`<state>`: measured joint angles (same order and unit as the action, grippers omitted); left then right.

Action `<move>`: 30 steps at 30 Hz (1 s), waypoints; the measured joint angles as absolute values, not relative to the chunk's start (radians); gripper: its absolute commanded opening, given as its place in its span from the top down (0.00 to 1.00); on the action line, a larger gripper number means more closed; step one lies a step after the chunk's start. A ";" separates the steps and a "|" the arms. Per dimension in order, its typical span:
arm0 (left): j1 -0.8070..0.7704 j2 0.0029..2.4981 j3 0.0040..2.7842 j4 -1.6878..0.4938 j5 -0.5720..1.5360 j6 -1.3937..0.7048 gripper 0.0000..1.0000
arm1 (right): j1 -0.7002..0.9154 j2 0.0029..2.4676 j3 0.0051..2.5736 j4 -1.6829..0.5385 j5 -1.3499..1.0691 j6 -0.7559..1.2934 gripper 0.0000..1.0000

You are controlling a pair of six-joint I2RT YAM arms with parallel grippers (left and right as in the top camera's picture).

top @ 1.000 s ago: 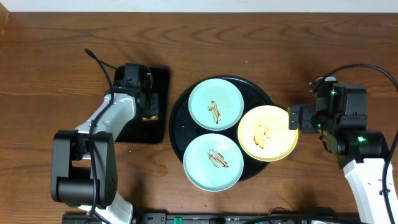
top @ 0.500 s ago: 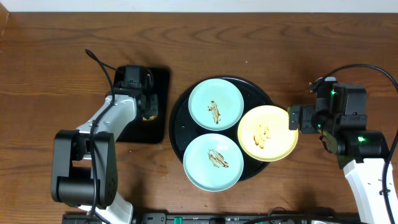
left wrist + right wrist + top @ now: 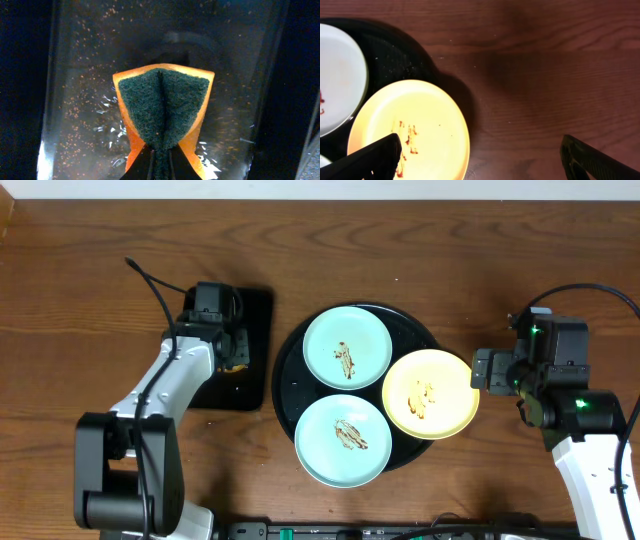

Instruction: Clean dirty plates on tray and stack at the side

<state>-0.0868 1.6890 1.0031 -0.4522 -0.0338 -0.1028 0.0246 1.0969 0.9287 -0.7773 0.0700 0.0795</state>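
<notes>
While the right end effector [image 3: 480,140] gapes wide, the yellow plate [image 3: 420,125] lies beside it.

The desk [image 3: 100,260] is dark reddish-brown wood with a fine grain. The tray [image 3: 288,380] is glossy black. The far plate [image 3: 347,347] and near plate [image 3: 343,439] are pale blue, and the third plate [image 3: 430,393] is pale yellow. Each has a streaky brown smear at its centre. The small tray [image 3: 255,320] is black, flecked with fine orange specks and pale wet glints. The sponge [image 3: 162,107] is orange with a dark green scouring face. The left arm [image 3: 170,375] and right arm [image 3: 585,465] are white with black joints, and the right arm shows green lights.
</notes>
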 measured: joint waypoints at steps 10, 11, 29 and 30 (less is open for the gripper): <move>-0.087 1.778 1.003 -0.434 -0.041 -0.105 0.93 | 0.025 1.097 0.929 -0.778 0.086 0.089 0.01; -0.087 1.778 1.003 -0.433 -0.042 -0.104 0.93 | 0.025 1.097 0.929 -0.778 0.086 0.089 0.01; -0.087 1.528 1.005 -0.414 -0.041 -0.104 0.92 | 0.025 1.098 0.929 -0.778 0.087 0.095 0.01; -0.087 1.515 1.005 -0.410 -0.041 -0.104 0.93 | 0.025 1.098 0.929 -0.778 0.087 0.095 0.01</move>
